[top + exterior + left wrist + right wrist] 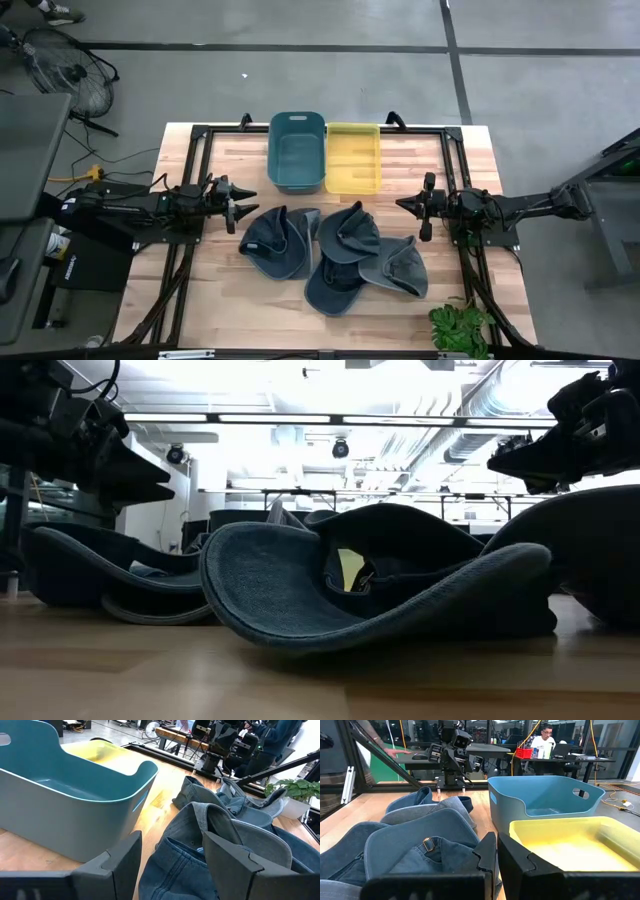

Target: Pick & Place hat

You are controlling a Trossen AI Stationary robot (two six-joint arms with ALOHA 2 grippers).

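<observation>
High view: 2 dark arms face each other across a wooden table, a heap of blue denim hats between them.
Hats: 5 by rough count, piled mid-table in front of the bins; the leftmost hat lies just beside the left arm, the rightmost hat nearest the right arm.
Bins: a teal bin and a yellow bin stand touching side by side at the table's far edge; both look empty.
Left gripper: hovers at the pile's left edge, jaws about half open, holding nothing; its wrist view shows the leftmost hat directly ahead between the fingers.
Right gripper: waits off the pile's right edge, fingers drawn almost together with only a thin gap, nothing held.
Low view: a hat's brim fills the foreground, both grippers above the table.
Step in hand: likely the approach to a first pick, since no hat is lifted or binned.
Next move: the left gripper would need to descend onto the leftmost hat's folded crown, close on the fabric, then lift clear without dragging neighbours.
Plant: near the table's front right corner, well clear of the work.
</observation>
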